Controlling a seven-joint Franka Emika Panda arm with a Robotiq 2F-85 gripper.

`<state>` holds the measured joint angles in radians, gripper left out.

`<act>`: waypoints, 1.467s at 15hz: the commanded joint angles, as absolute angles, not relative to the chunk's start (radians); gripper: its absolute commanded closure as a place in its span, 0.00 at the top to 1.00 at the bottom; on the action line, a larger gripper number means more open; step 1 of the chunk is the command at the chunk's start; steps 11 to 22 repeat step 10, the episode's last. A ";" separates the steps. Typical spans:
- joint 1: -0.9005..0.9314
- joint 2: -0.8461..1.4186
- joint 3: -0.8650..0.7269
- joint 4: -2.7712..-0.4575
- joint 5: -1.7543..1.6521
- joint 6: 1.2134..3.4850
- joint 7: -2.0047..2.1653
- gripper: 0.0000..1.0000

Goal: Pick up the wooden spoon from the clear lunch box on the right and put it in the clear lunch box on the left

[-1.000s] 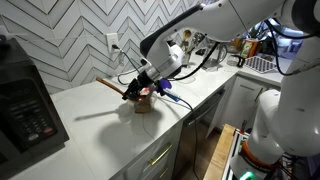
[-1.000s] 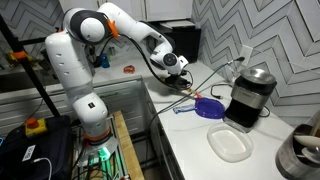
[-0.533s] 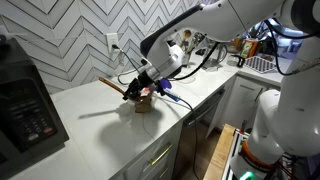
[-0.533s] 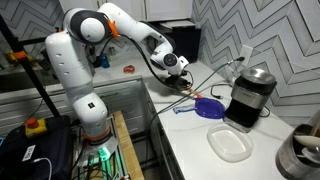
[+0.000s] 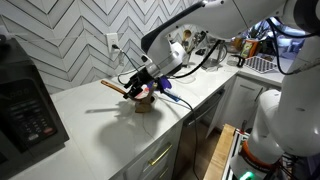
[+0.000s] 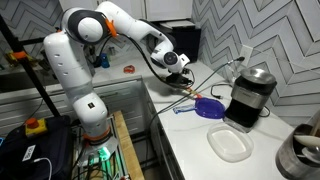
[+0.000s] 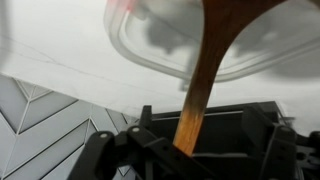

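We judged the spoon (image 7: 205, 70) light, stiff and rather smooth, best taken on its narrow handle, which is where the gripper (image 7: 188, 150) had clenched it. In the wrist view the bowl end hung over a clear box (image 7: 150, 45) on the counter (image 5: 90, 125), near the gripper (image 5: 138, 88), and touched nothing we could see

Brown wooden spoon (image 7: 210, 70) aloft, tilted, bowl over clear lunch box (image 7: 150, 45)

White arm (image 6: 75, 55), black gripper (image 5: 137, 86)
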<state>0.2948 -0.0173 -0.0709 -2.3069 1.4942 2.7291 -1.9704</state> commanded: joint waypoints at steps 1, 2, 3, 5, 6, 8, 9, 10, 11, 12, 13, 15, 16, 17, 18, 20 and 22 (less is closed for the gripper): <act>0.290 -0.099 -0.077 -2.325 1.542 2.703 -1.997 1.00; 0.289 -0.129 -0.078 -2.336 1.512 2.691 -1.954 1.00; 0.282 -0.169 -0.082 -2.363 1.423 2.663 -1.849 1.00; 0.275 -0.241 -0.080 -2.375 1.418 2.743 -1.783 1.00; 0.275 -0.285 -0.076 -2.376 1.472 2.809 -1.788 1.00; 0.280 -0.213 -0.077 -2.317 1.471 2.791 -1.813 1.00; 0.278 -0.244 -0.078 -2.317 1.476 2.797 -1.813 1.00; 0.278 -0.251 -0.077 -2.317 1.475 2.797 -1.813 1.00; 0.278 -0.251 -0.077 -2.317 1.475 2.797 -1.813 1.00; 0.278 -0.251 -0.077 -2.317 1.475 2.797 -1.813 1.00; 0.278 -0.251 -0.077 -2.317 1.475 2.797 -1.813 1.00; 0.278 -0.251 -0.077 -2.317 1.475 2.797 -1.813 1.00; 0.278 -0.251 -0.077 -2.317 1.475 2.797 -1.813 1.00; 0.278 -0.251 -0.077 -2.317 1.475 2.797 -1.813 1.00; 0.278 -0.251 -0.077 -2.317 1.475 2.797 -1.813 1.00; 0.278 -0.251 -0.077 -2.317 1.475 2.797 -1.813 1.00; 0.278 -0.251 -0.077 -2.317 1.475 2.797 -1.813 1.00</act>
